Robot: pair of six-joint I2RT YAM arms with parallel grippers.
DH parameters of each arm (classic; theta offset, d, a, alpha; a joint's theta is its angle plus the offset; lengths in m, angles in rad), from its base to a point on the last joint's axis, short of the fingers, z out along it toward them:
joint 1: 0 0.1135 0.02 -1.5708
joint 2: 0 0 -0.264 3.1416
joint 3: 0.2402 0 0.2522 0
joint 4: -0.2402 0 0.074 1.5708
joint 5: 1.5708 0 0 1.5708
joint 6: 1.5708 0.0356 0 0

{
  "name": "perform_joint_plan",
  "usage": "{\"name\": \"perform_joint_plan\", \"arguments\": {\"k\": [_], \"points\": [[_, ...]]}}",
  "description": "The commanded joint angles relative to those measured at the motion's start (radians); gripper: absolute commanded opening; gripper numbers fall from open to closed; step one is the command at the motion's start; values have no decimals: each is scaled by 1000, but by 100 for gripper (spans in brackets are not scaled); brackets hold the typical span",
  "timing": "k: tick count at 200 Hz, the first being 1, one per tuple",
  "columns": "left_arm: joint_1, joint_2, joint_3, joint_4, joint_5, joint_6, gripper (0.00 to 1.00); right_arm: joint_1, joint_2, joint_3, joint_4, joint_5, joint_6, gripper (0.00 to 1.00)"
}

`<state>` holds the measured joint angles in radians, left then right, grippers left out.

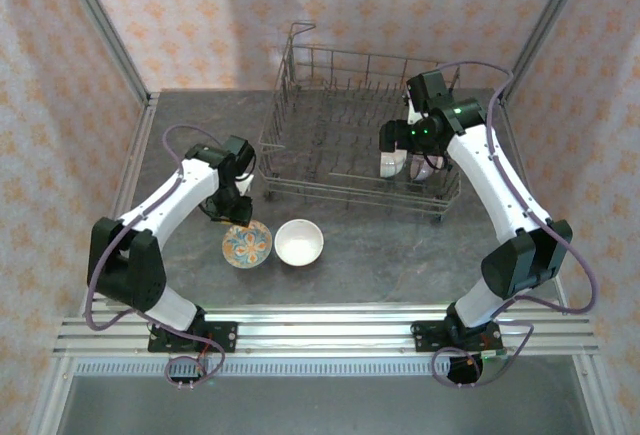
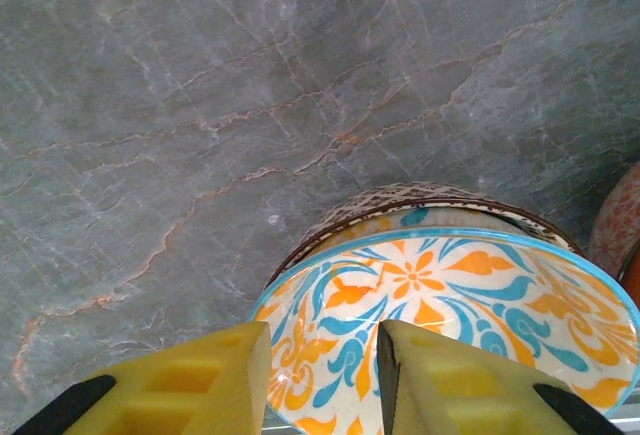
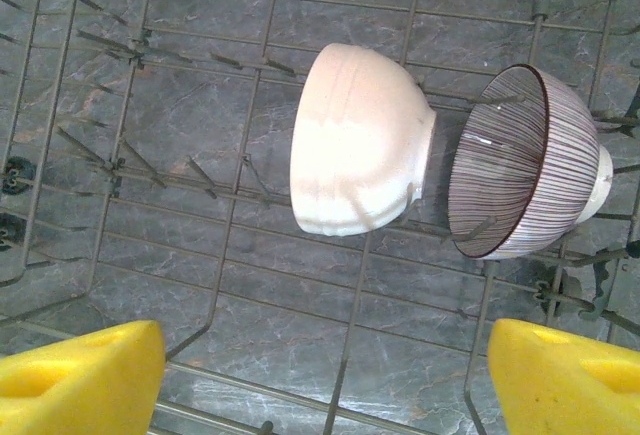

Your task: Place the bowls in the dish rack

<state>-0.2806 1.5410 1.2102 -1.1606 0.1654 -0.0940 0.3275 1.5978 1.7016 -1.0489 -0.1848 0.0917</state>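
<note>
Orange-and-blue bowl (image 2: pixel 440 295) sits just below left hand (image 2: pixel 325 347).

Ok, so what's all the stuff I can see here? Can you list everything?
dish rack: one, grey wire, at the back of the table.
cream bowl: one, creamy white, on its side among the tines at the rack's right end.
striped bowl: one, dark and white stripes, on its side just right of the cream bowl.
floral bowl: one, orange and blue, stacked in a brown-rimmed bowl in front of the rack.
white bowl: one, white, beside the floral bowl on its right.
table: one, grey marbled.
backdrop: pink with an orange pattern, around three sides.
left gripper: one, yellow fingers apart, low over the floral bowl.
right gripper: one, yellow fingers wide open, above the two racked bowls.
</note>
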Motion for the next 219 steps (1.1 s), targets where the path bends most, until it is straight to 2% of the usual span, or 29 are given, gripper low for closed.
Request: {"name": "perform_joint_plan", "arguments": {"k": [1,74,122,219], "points": [[7,12,-11,6,11,50,36,7,11,27,9,-7,-10,84],[11,82,-11,54,-29,99,37,6,34,52,-2,-20,-2,84],[11,109,-15,67,2,112,25,6,48,63,-6,-26,1,84],[11,122,-56,87,29,40,26,6,88,92,-11,-44,0,84]]}}
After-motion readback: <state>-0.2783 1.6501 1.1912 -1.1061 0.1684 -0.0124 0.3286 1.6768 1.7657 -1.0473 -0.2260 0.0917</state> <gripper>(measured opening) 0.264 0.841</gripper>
